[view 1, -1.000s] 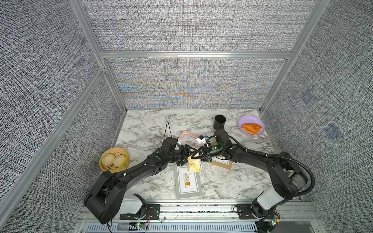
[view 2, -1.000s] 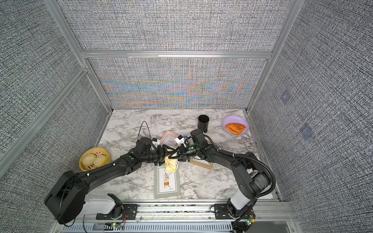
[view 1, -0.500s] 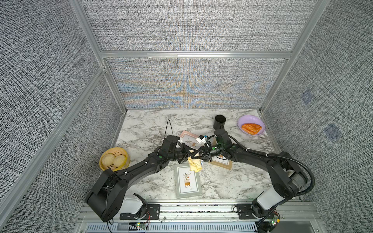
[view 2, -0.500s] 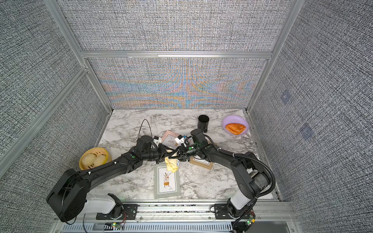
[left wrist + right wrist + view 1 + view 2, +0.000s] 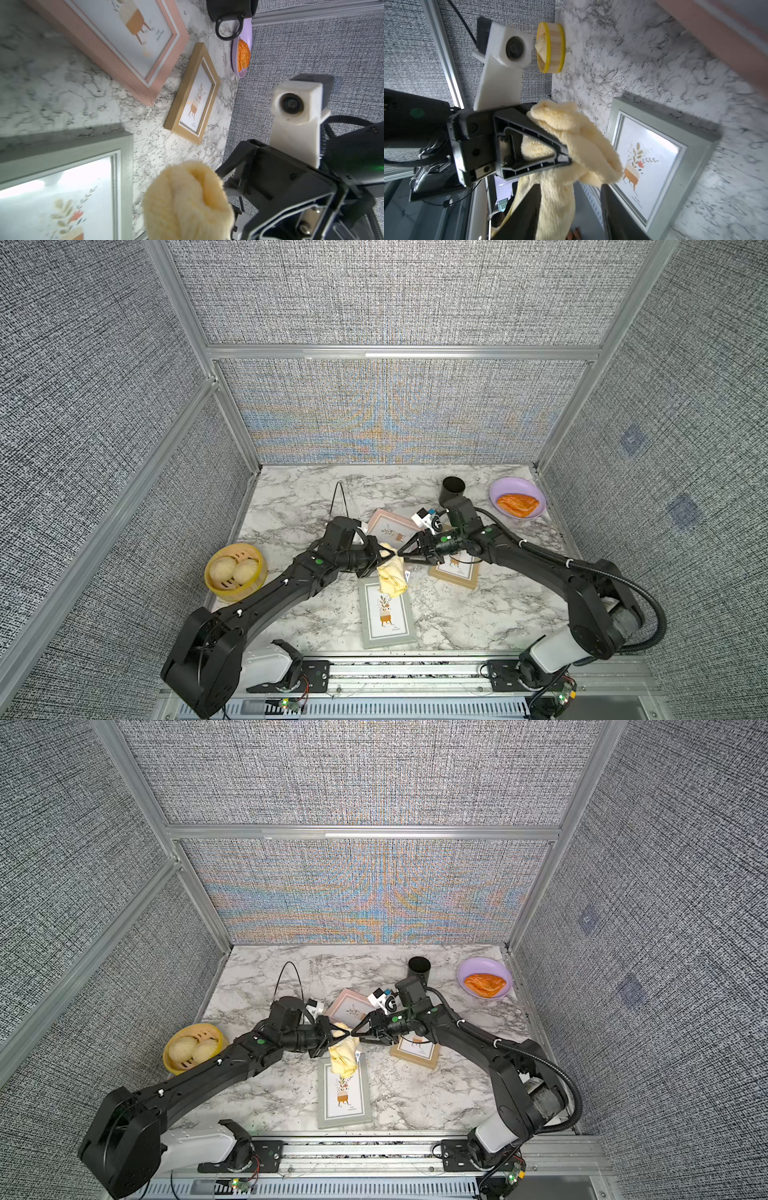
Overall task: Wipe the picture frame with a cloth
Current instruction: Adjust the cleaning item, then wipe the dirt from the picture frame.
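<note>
Cloth, formerly in right hand, now pinched by left hand; right hand newly spread apart

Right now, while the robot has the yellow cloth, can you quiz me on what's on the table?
1. True or false: the left gripper is shut on the cloth.
2. How many picture frames lie on the table?
3. What sits in the yellow basket? A buns, B a mug, C a spoon.
Key: 1 true. 2 three: pink frame, wooden frame, grey frame. 3 A.
</note>
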Motion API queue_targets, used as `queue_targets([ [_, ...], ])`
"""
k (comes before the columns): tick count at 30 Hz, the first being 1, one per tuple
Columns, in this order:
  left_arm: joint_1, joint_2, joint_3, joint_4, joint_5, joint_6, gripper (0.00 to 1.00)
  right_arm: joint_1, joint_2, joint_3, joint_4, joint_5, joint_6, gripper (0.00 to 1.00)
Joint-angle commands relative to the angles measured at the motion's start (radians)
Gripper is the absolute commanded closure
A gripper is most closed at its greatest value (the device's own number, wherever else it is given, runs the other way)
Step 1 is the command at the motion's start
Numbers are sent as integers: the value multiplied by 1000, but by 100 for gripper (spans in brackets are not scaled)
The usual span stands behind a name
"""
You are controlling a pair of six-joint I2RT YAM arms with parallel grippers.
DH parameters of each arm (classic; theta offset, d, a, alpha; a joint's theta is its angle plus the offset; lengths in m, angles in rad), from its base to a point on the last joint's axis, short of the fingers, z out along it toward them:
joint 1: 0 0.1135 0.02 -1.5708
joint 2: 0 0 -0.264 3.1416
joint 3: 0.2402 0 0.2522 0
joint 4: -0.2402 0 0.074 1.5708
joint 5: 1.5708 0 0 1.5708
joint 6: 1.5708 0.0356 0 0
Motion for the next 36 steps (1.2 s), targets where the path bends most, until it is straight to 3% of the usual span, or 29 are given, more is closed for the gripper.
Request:
queue_targets([
  [1,20,-38,35,-249,-22,182,100,3,-29,38,-288,151,-160,42],
  [6,22,-26,117,-478,-74,391,100,94,-65,41,-408,336,-191,37],
  [16,22,113,209,-551,-107,616,100,365,-16,-34,-393,740,22,43],
  [24,11,235,229,-488,-77,706,100,480,72,-84,-281,836,103,47],
  [32,-19,287,241,-458,-63,731,100,513,137,-67,-219,875,136,47],
  [36,-65,320,236,-437,-66,715,100,520,157,-74,-233,901,151,54],
])
